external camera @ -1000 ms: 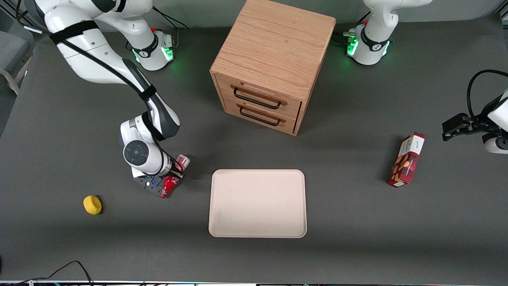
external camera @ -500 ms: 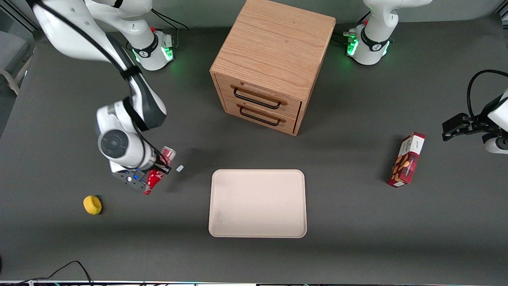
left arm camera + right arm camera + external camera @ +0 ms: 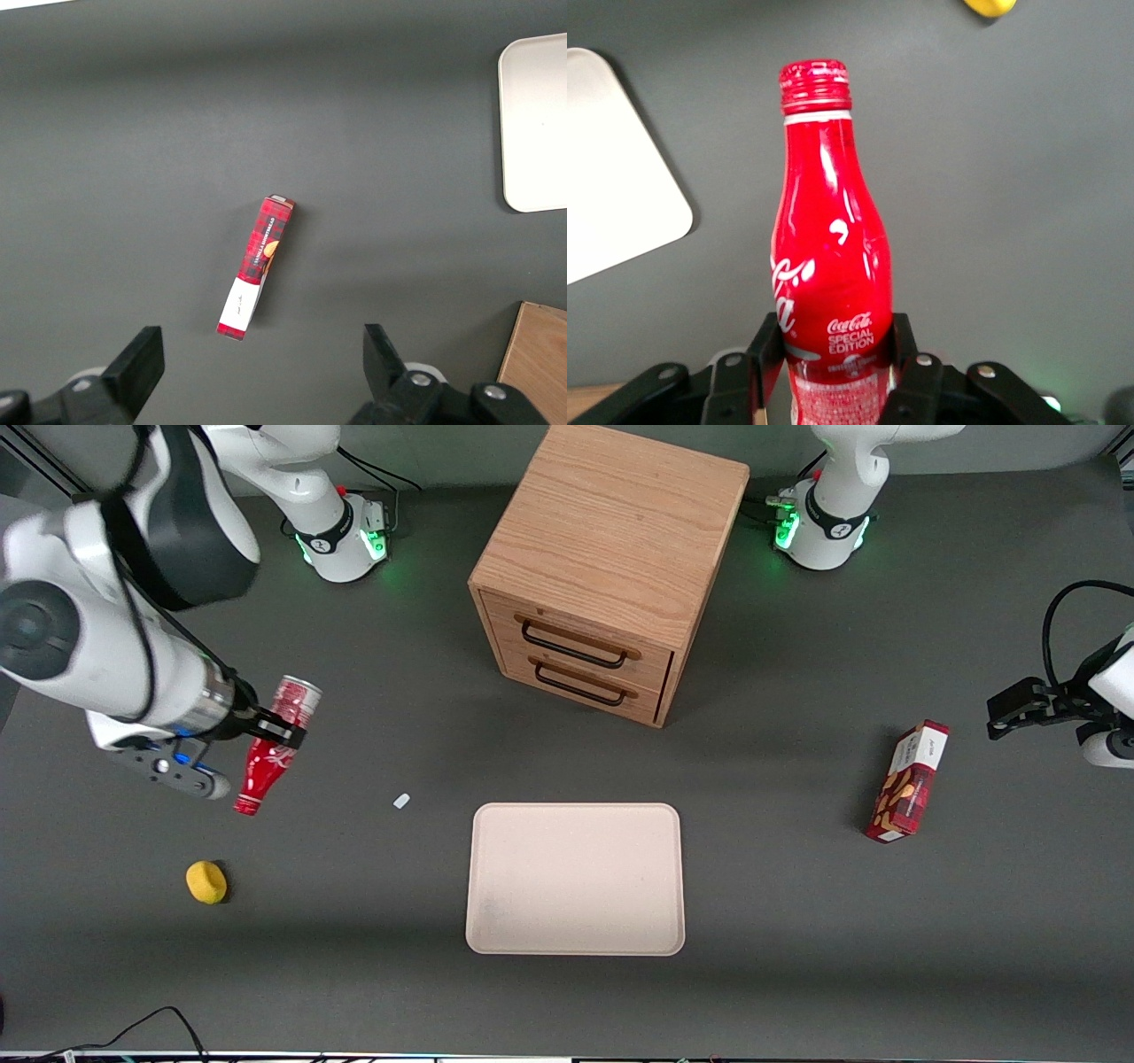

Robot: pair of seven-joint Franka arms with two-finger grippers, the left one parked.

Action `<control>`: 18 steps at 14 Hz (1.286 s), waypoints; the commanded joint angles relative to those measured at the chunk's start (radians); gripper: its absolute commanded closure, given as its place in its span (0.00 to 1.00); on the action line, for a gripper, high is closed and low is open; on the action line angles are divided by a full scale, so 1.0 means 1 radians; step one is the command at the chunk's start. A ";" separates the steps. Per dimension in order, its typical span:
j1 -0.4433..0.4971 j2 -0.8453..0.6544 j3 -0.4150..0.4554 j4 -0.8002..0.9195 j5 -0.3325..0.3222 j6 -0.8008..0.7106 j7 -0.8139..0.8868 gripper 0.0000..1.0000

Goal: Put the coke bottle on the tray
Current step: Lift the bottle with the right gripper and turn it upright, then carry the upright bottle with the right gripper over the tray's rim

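My right gripper (image 3: pixel 275 734) is shut on the coke bottle (image 3: pixel 270 751) and holds it high above the table, toward the working arm's end. The bottle is tilted, its red cap pointing down toward the front camera and its silver base up. In the right wrist view the black fingers (image 3: pixel 914 372) clamp the lower body of the bottle (image 3: pixel 828 257). The cream-beige tray (image 3: pixel 576 879) lies flat on the table in front of the wooden drawer box, apart from the bottle; a corner of the tray also shows in the right wrist view (image 3: pixel 611 177).
A wooden two-drawer box (image 3: pixel 607 567) stands at the table's back. A yellow ball (image 3: pixel 206 882) lies below the gripper, nearer the front camera. A small white scrap (image 3: pixel 401 801) lies between bottle and tray. A red-and-white snack box (image 3: pixel 908 781) lies toward the parked arm's end.
My gripper has lifted the bottle off the table and carried it up and away from the tray. A small white scrap now lies where the bottle stood.
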 commanded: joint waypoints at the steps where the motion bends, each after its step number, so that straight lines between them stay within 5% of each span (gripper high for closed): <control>1: -0.014 0.041 0.007 0.119 0.021 -0.082 -0.058 1.00; 9: 0.116 0.388 0.035 0.408 0.007 -0.041 -0.089 1.00; 18: 0.343 0.656 -0.092 0.443 -0.001 0.381 -0.094 1.00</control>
